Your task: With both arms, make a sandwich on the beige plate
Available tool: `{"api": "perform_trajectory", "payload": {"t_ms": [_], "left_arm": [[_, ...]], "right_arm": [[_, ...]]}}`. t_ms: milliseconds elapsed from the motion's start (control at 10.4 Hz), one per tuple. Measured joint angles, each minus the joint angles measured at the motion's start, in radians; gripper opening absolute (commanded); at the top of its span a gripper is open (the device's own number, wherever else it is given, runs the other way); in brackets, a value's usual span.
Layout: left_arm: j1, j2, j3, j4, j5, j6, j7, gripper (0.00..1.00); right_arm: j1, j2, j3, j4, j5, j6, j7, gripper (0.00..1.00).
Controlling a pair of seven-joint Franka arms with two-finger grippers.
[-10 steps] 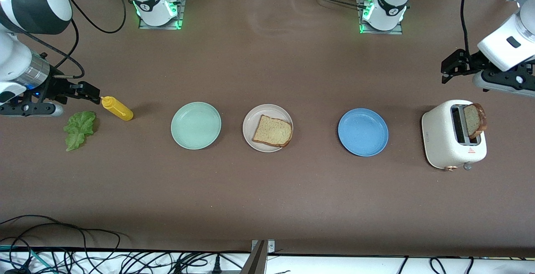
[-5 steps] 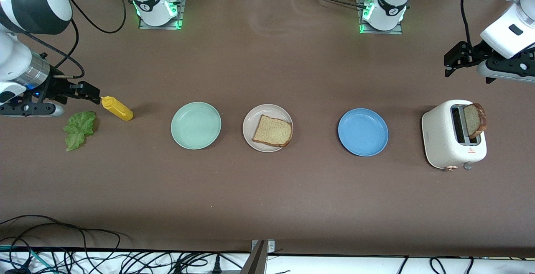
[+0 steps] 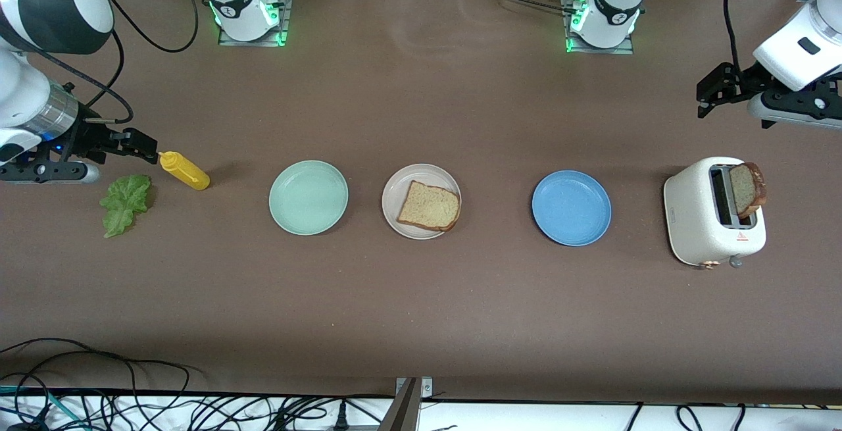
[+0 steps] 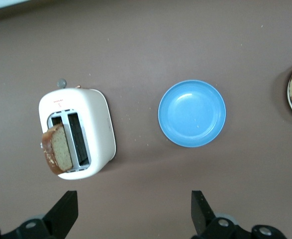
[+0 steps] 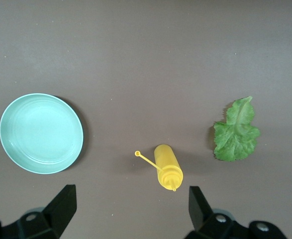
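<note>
Beige plate, between the mint-green plate and the blue plate, is carrying one bread slice. Your right gripper, fingers spread and empty, is hovering by the lettuce leaf (avoid the mustard bottle). Your left gripper, likewise spread, is waiting above the toaster holding the second slice: lettuce probably goes first.

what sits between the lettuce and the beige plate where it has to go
The mint-green plate lies on the table between the lettuce leaf and the beige plate. It is low and shallow, so a carried leaf could probably pass over it.
</note>
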Motion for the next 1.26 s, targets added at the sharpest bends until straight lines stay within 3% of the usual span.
{"api": "perform_trajectory", "payload": {"t_ms": [1063, 1256], "left_arm": [[0.000, -0.001, 0.004, 0.002, 0.000, -0.012, -0.006, 1.00], [0.000, -0.001, 0.004, 0.002, 0.000, -0.015, -0.007, 1.00]], "right_arm": [[0.000, 0.000, 0.000, 0.000, 0.000, 0.000, 0.000, 1.00], [0.003, 0.000, 0.002, 0.000, 0.038, -0.001, 0.003, 1.00]]}}
